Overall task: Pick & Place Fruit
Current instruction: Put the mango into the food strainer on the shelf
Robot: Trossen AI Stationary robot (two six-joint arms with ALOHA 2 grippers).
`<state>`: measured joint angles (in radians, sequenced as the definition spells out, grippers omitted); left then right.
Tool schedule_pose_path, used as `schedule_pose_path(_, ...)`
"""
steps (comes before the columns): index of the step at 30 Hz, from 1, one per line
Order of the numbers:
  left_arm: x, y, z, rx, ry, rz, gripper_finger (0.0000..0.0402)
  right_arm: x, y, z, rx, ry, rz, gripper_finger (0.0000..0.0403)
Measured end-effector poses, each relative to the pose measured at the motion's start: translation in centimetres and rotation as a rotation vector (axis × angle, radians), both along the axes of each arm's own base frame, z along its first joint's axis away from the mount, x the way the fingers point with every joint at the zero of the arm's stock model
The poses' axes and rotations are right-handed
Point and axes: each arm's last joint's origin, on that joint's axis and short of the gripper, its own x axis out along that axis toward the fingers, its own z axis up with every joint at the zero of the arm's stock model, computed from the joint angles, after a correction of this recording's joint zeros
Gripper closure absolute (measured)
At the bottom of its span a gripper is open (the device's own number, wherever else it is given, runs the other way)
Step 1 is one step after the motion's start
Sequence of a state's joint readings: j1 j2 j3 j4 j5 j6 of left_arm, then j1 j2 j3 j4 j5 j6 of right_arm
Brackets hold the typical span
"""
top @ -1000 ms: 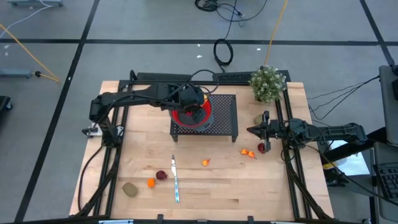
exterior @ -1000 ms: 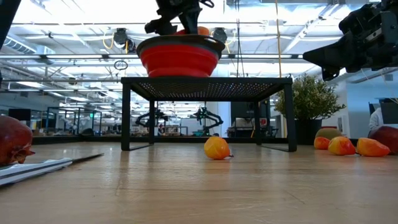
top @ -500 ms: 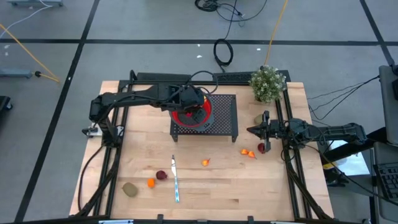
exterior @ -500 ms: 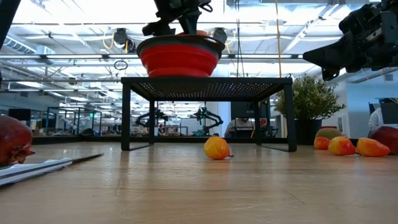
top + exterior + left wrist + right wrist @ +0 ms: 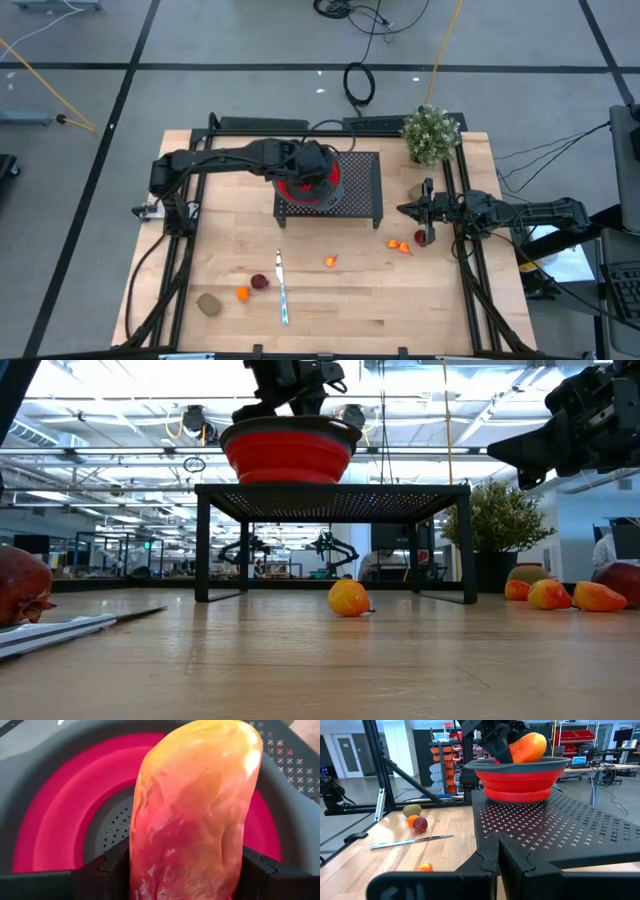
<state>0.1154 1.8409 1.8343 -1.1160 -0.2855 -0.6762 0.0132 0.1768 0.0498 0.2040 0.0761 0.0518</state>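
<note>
Left end effector: closed on the large red-orange fruit, holding it over the red bowl, fruit tip down inside the rim.
Red bowl: sits on the black mesh stand, at 12 o'clock on the surface.
Right end effector: fingers pressed together, empty, waiting at 3 o'clock.
Loose fruit: kiwi-like piece, small orange piece and dark red piece at 7 o'clock beside the knife; orange piece at centre.
</note>
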Motion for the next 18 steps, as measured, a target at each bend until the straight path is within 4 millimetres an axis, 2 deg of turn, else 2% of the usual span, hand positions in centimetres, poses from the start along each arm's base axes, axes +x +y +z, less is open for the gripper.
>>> schedule_pose_path(18,-0.22,-0.35,-0.25,-0.059,0.026,-0.003,0.0163,0.01,0.0,-0.07,0.001,0.007,0.0,0.0403)
